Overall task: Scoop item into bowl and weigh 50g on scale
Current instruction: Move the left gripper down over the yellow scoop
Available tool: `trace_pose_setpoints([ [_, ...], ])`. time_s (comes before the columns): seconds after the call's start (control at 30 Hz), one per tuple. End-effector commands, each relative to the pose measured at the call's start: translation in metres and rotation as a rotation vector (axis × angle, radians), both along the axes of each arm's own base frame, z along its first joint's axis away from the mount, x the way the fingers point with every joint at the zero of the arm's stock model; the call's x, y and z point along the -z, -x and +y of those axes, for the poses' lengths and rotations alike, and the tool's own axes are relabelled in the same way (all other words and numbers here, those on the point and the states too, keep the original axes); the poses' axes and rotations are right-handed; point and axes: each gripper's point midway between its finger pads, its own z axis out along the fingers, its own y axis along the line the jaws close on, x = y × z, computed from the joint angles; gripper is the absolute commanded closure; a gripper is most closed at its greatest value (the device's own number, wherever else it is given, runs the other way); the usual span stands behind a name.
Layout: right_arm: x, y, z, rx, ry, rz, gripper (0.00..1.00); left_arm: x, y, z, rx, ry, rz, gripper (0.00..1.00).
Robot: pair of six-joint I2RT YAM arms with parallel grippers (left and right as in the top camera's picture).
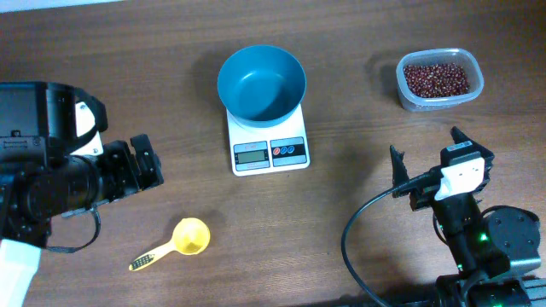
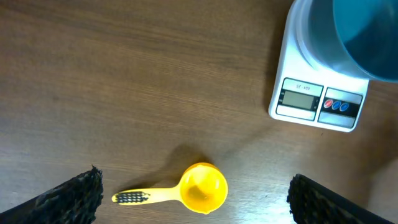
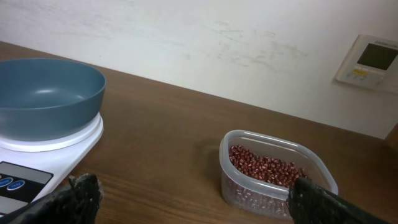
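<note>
Jaws on left arm and right arm gape wide, empty.

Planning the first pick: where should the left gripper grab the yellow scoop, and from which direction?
Take the yellow scoop by its thin handle, near the dark ribbed end, not the round cup. It lies flat on the table, cup mouth up, nothing touching it. Come straight down with the left gripper, which is nearest, closing across the handle's width.

The left gripper is pointing mostly down at the table with its jaws standing wide apart. The right gripper is pointing up the overhead view, its jaws likewise gaping wide.
</note>
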Motion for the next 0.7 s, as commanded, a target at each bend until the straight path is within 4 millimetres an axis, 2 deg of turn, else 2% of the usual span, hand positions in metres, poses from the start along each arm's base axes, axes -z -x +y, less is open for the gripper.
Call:
trace_pose_setpoints([
  [0.0,0.003,0.0,-0.002,0.011,-0.003,0.005,0.01,0.004,-0.003,0.004,-0.135,0.034,0.028,0.01],
  [0.13,0.003,0.0,-0.002,0.011,-0.003,0.005,0.01,0.05,0.025,0.006,-0.117,-0.004,0.215,0.01],
  [0.17,0.003,0.0,-0.002,0.011,-0.003,0.005,0.01,0.063,0.031,0.003,-0.031,-0.013,0.239,0.01],
  [0.2,0.003,0.0,-0.002,0.011,-0.003,0.005,0.01,0.07,0.032,-0.013,0.058,0.052,0.236,0.01],
  [0.23,0.003,0.0,-0.002,0.011,-0.003,0.005,0.01,0.076,0.03,-0.019,0.086,0.084,0.226,0.01],
  [0.3,0.003,0.0,-0.002,0.011,-0.003,0.005,0.01,0.088,0.027,-0.019,0.086,0.083,0.211,0.01],
  [0.67,0.003,0.0,-0.002,0.011,-0.003,0.005,0.01,0.087,0.011,-0.021,0.065,0.097,0.145,0.01],
])
